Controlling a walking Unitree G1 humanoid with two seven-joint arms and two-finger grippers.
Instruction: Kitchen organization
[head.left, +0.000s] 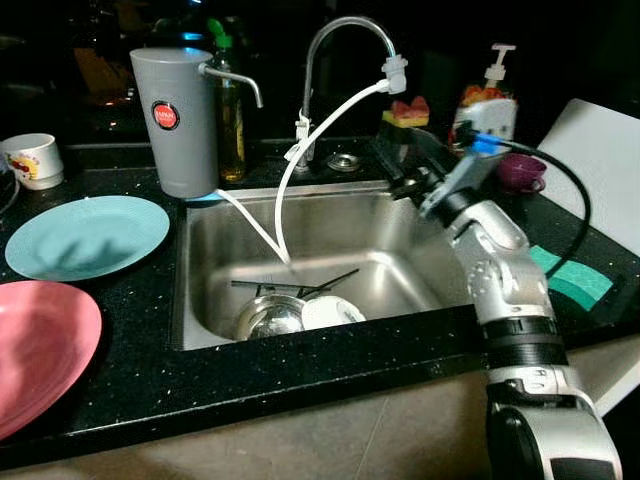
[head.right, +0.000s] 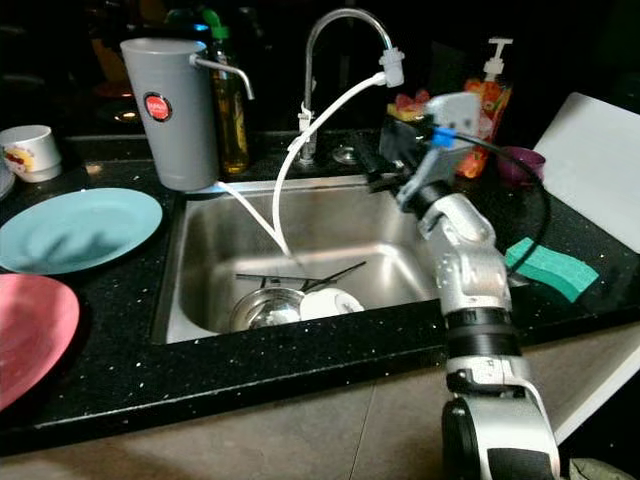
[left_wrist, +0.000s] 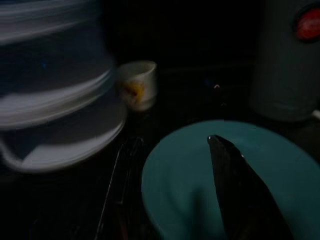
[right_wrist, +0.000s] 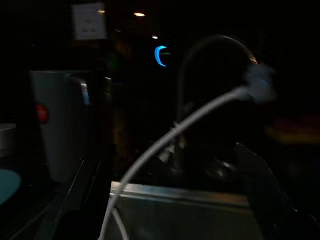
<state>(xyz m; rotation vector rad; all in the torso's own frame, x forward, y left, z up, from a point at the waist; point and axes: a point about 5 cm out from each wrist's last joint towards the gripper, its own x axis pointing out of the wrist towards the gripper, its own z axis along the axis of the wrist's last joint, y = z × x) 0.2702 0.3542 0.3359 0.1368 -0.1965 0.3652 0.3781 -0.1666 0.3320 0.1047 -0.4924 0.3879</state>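
Left of the stainless steel sink (head.left: 200, 290) lie a pink plate (head.left: 40, 345) and a teal plate (head.left: 88, 235); the left gripper (left_wrist: 240, 190) hovers off to the side of the teal one, grip unclear. In the sink sit a steel bowl (head.left: 270, 316) and white dish (head.left: 335, 312). The right gripper (head.right: 385, 170) reaches over the sink's back right corner, its opening unclear

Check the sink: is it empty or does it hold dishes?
Not empty. The sink holds a steel bowl, a white dish and dark utensils at its bottom.
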